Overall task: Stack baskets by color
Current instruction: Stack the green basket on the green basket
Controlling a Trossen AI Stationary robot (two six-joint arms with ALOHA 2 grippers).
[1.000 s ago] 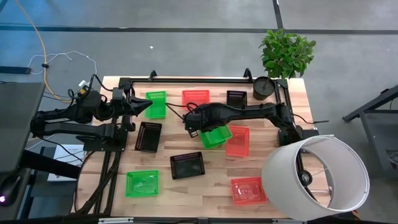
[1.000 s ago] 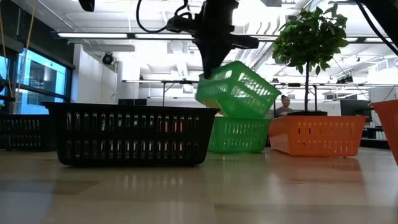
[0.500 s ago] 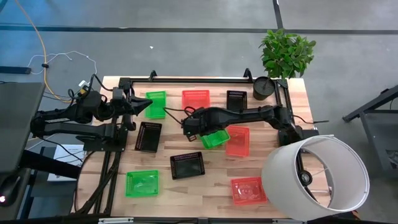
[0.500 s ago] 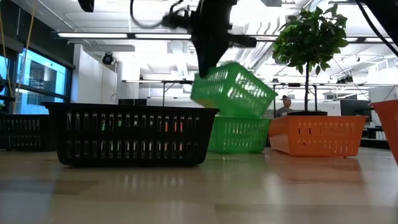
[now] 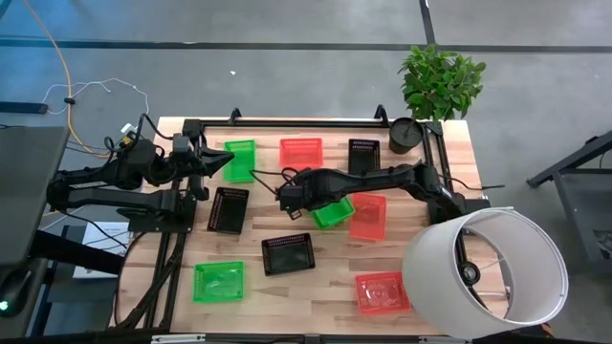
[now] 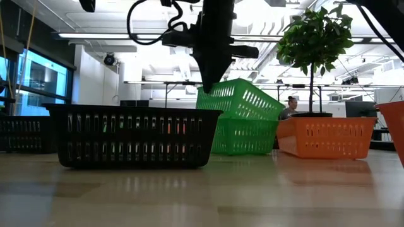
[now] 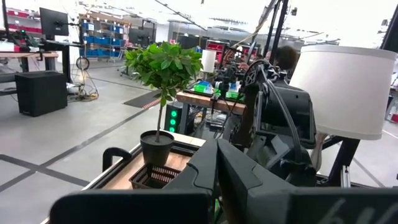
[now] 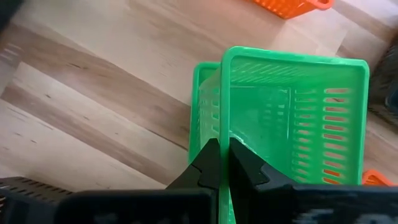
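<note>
The right hand (image 5: 290, 196) is clamped on the rim of a green basket (image 5: 332, 210), holding it tilted near the middle of the desk (image 5: 316, 287). In the right wrist view the 2 fingers (image 8: 211, 163) pinch the basket's near wall, and a 2nd green basket (image 8: 204, 109) sits directly under it, its rim showing just beside the held one. From the low view the held basket (image 6: 240, 101) leans on top of that lower green basket (image 6: 243, 135). An orange-red basket (image 5: 366, 216) lies just beside the held basket, on the side toward the white lampshade (image 5: 483, 263). A black basket (image 5: 288, 254) lies near the held basket toward the desk's front edge. The left hand (image 5: 227, 160) waits with fingers together, over another green basket (image 5: 239, 161) at the desk's back edge.
</note>
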